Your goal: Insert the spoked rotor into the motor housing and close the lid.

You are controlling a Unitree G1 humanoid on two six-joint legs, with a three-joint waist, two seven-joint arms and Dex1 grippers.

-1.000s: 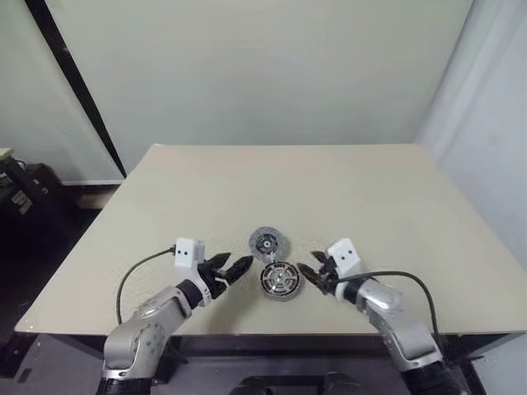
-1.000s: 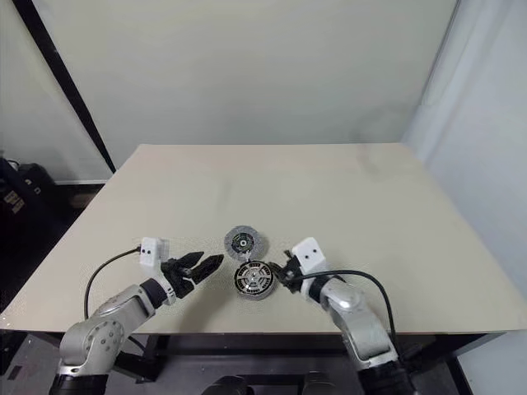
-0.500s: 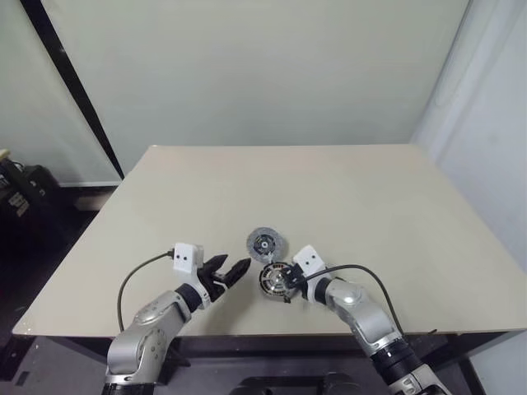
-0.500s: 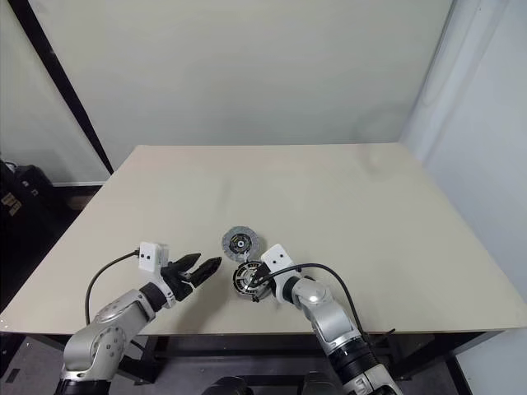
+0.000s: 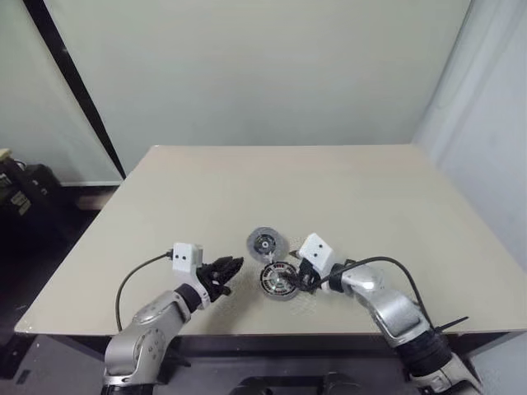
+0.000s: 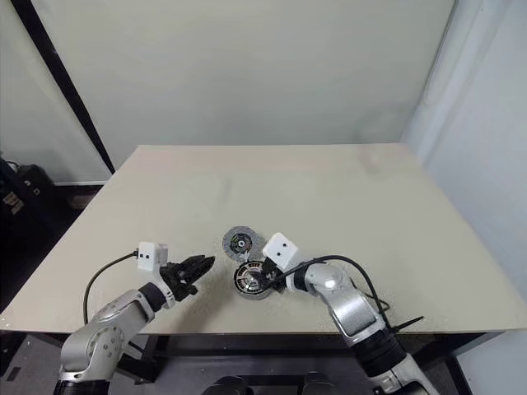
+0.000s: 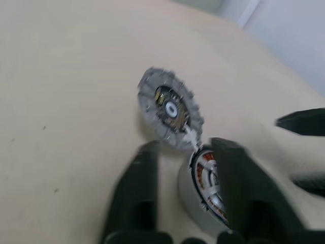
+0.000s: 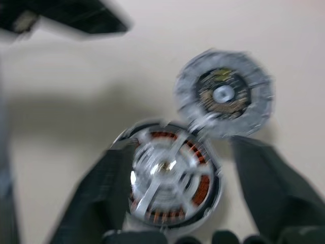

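Observation:
The motor housing (image 5: 280,281) stands near the table's front edge, and the spoked rotor (image 8: 165,175) lies inside it over the copper windings. The lid (image 5: 266,243) lies flat on the table just behind the housing, touching its rim. My right gripper (image 8: 180,147) is open, with one finger on each side of the housing; I cannot tell whether they touch it. My left gripper (image 5: 230,267) hovers to the left of the housing, apart from it. Its fingers (image 7: 144,173) stand a little apart with nothing between them.
The beige table (image 5: 329,189) stretches bare behind the parts. Its front edge (image 5: 263,333) runs close below both grippers. A black cable (image 5: 132,276) trails from the left wrist.
My right gripper was shut at the housing's rim half a second ago; it has opened and rolled so it now straddles the housing. My left gripper's fingers have drawn closer together.

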